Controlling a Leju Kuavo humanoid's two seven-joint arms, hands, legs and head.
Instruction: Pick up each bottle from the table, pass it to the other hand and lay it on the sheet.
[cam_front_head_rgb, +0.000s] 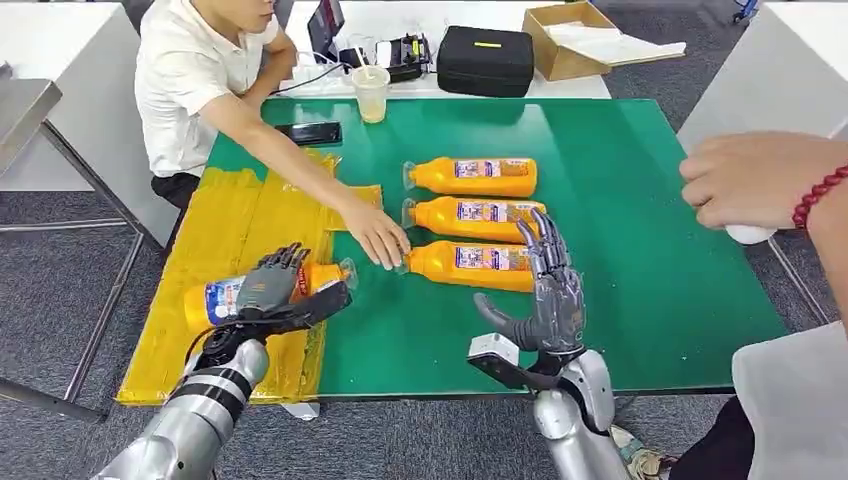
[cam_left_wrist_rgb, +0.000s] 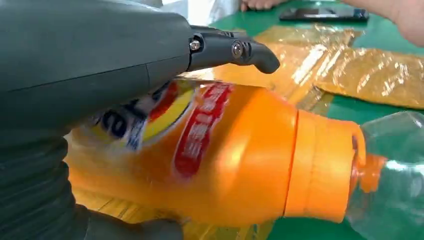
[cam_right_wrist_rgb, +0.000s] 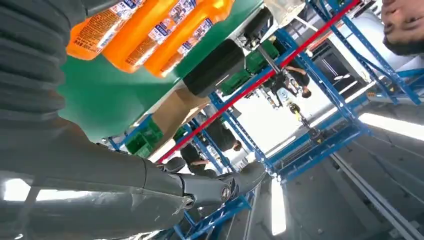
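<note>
Over the crinkled yellow plastic sheet (cam_front_head_rgb: 235, 250), left hand (cam_front_head_rgb: 272, 290) grips an orange plastic bottle (cam_front_head_rgb: 215, 300), laying-down step; next, release. Right hand (cam_front_head_rgb: 548, 290) spread, empty, near three orange bottles (cam_front_head_rgb: 470, 220) on green table (cam_front_head_rgb: 650, 260).

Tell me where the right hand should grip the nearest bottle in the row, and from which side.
Probably the labelled mid-body of the nearest bottle, from above. It lies on its side, cap toward the sheet, with the middle bottle close behind and a person's hand at its cap. The right hand, open, hovers at its base end.
</note>
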